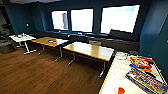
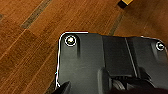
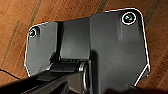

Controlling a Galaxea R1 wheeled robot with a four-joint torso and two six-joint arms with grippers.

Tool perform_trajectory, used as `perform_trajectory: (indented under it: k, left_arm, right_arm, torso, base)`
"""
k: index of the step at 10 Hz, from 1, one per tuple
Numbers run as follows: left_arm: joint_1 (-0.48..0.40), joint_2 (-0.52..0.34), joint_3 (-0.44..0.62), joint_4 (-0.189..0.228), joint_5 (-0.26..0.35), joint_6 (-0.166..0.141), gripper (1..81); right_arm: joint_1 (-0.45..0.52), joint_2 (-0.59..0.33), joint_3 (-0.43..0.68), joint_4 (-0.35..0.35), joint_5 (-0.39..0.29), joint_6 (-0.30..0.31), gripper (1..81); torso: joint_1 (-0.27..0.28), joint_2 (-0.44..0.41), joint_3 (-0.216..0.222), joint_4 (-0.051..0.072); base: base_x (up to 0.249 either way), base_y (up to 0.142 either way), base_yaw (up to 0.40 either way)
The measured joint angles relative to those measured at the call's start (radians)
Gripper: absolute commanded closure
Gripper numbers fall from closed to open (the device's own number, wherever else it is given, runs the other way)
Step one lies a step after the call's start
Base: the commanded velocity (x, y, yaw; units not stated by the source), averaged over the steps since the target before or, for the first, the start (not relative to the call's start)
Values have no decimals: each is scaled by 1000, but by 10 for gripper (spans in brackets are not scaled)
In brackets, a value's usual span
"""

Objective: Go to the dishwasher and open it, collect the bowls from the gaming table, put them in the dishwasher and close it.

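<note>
Gaming table (image 1: 111, 82) sits right at our lower right in the head view, a white-topped bench with a yellow edge strip, and its long axis runs away from us, slanting up toward the sofa. On it, nearest us, we have a small red-orange thing in a white dish (image 1: 120, 90); we cannot tell what it is. Beside it lie colourful packets (image 1: 147, 80), then a red and orange pack (image 1: 140, 61), and at the far end a clear container (image 1: 121, 55).

Below both wrist cameras we see wooden floor (image 2: 25, 50). As for either gripper, wide or narrow, we cannot tell.

Moving out: a wooden-topped bench (image 1: 90, 50) stands just beyond the gaming table's far end, angled across the room, and another wooden bench (image 1: 48, 41) sits behind it carrying a small orange item (image 1: 52, 43). Further left is a small white table (image 1: 22, 38). A dark sofa (image 1: 120, 41) lines the back wall under three bright windows (image 1: 82, 20).
</note>
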Motion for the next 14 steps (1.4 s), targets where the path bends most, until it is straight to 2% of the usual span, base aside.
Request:
perform_trajectory:
  k: [8,11,14]
  left_arm:
    - [3,-1,0,0,3,0,10]
    - [3,-3,0,0,3,0,10]
    - [15,-3,0,0,7,-1,10]
  right_arm:
    - [-5,-2,0,0,-1,0,10]
    - [-5,-2,0,0,-1,0,10]
    - [0,-2,0,0,6,0,10]
  torso:
    - [0,1,0,0]
    - [0,1,0,0]
    - [-1,1,0,0]
  base:
    - [0,0,-11]
    - [0,0,-223]
    - [0,0,-379]
